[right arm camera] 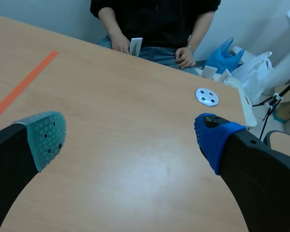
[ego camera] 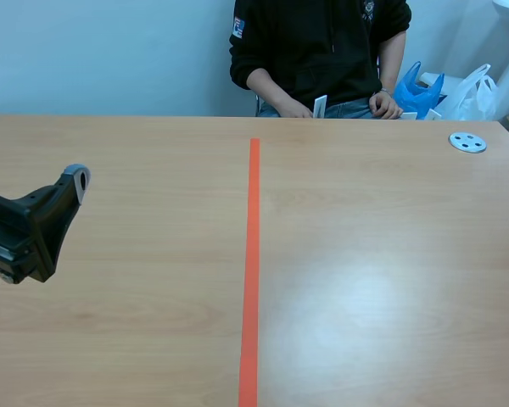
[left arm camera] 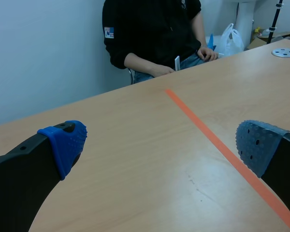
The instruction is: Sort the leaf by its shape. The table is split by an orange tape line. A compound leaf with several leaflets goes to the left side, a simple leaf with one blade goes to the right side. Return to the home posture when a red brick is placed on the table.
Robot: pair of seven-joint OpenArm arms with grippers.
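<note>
No leaf and no red brick show in any view. The orange tape line [ego camera: 253, 254] runs down the middle of the wooden table [ego camera: 382, 280]. My left gripper [ego camera: 68, 188] hangs over the table's left side, open, with bare wood between its blue pads [left arm camera: 67, 142]. In the left wrist view the left gripper [left arm camera: 159, 145] has the tape line [left arm camera: 217, 142] just ahead of one finger. My right gripper [right arm camera: 130, 130] is open over bare wood on the right side; the scene view does not show it.
A person [ego camera: 318, 51] sits at the far edge with both hands at the table's rim, one by a small white card [ego camera: 320, 106]. A white disc [ego camera: 467, 142] lies at the far right corner. Plastic bags [ego camera: 420, 89] sit behind it, off the table.
</note>
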